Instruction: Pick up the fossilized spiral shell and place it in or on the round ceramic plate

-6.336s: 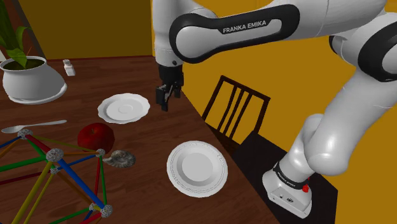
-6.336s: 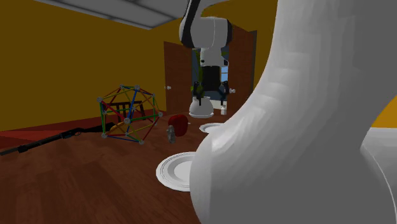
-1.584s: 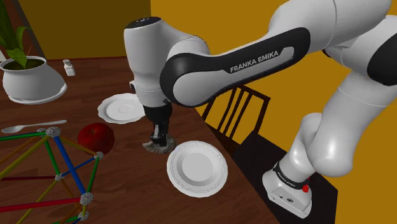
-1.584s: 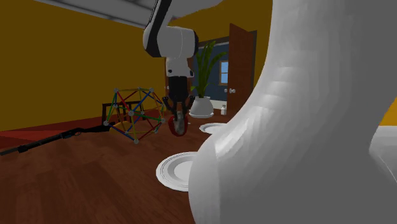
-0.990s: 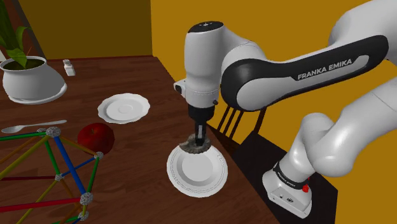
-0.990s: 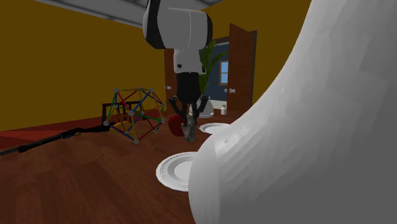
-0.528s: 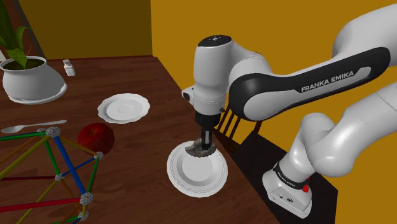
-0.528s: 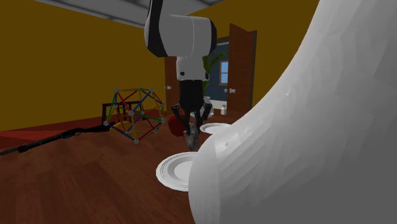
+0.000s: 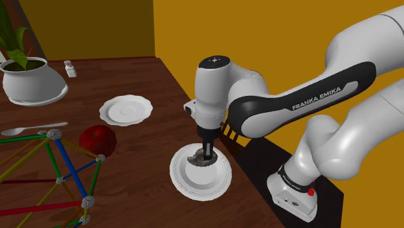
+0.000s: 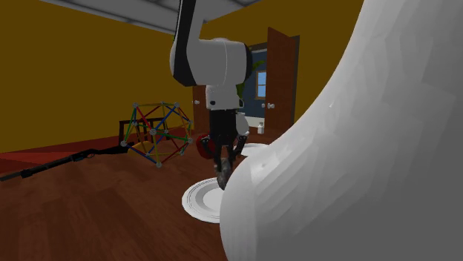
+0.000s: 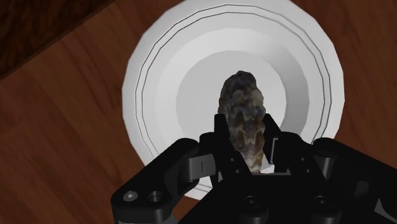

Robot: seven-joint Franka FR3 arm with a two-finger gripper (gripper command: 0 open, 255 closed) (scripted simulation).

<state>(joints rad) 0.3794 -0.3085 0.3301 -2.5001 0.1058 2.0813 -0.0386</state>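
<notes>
While the gripper (image 11: 247, 150) pinches the fossil shell (image 11: 243, 121) between its two black fingers, the shell hangs over the well of the white round plate (image 11: 159, 76); whether it touches the plate I cannot tell. In the wrist view the shell is seen edge-on, a narrow, rough lump mottled brown and grey. Its long axis runs straight out from between the fingers, and the tapered end points at the plate's centre.

In the shoulder view the plate (image 9: 188, 182) is smooth with ringed ridges. It sits on a dark wooden table (image 9: 149, 78) near the edge, with a dark chair (image 9: 243, 103) at its two o'clock. A glossy red apple (image 9: 97, 139) lies at its ten o'clock and a second white plate (image 9: 126, 109) at eleven. A frame of coloured rods (image 9: 52, 175) stands at nine. The walls are ochre.
</notes>
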